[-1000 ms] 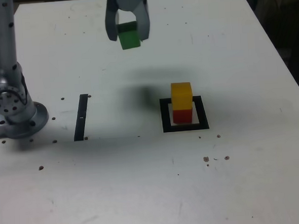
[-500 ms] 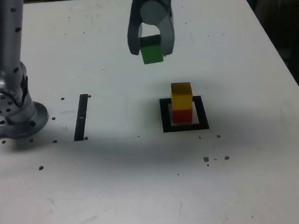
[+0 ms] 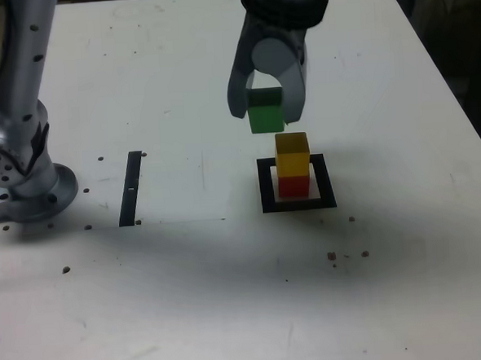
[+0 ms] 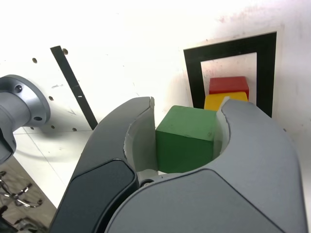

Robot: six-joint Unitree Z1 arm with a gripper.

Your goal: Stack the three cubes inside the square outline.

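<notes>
Fingers (image 3: 267, 111) grip the green cube (image 3: 265, 113) in the air, just above the yellow cube (image 3: 292, 153) that sits on the red cube (image 3: 292, 185) inside the square outline (image 3: 298, 204), so a low sideways approach could knock this small tower over.

Gripper (image 3: 267, 106), clamped on green cube (image 3: 265, 113), travelled from near the tabletop's far edge toward its middle, lowering to just above yellow cube (image 3: 292, 153).
</notes>
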